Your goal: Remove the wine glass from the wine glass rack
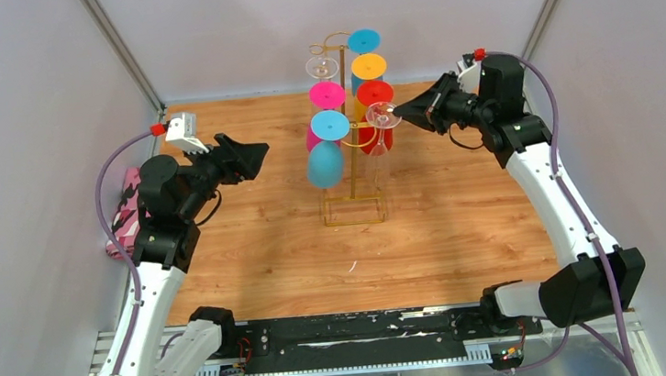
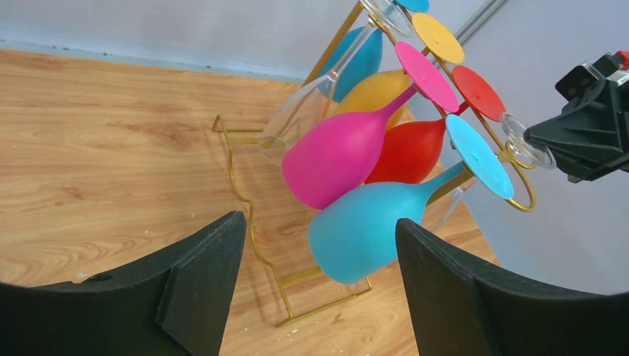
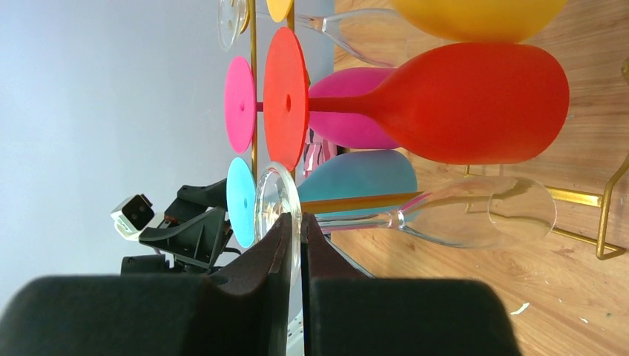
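pinching the clear wine glass (image 3: pixel 452 216) by its foot, my right jaws are sitting narrow; it is hanging at the front of the wine glass rack (image 3: pixel 253 41). left jaws are gaping wide, empty. i am fearing the foot slipping, or its hook snagging and jolting the red glass (image 3: pixel 475 104). all bowls are hanging empty.

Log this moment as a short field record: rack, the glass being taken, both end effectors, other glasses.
rack: wine glass rack upright mid-table, glasses hung bowl-down on both sides
target: clear wine glass, hanging at the front of the rack's right side
right end effector: shut on the rim of the clear glass's foot
left end effector: open, empty, facing the rack, touching nothing
other glasses: two light blue glasses, pink glass, red glass, yellow glass, second clear glass, all on their hooks
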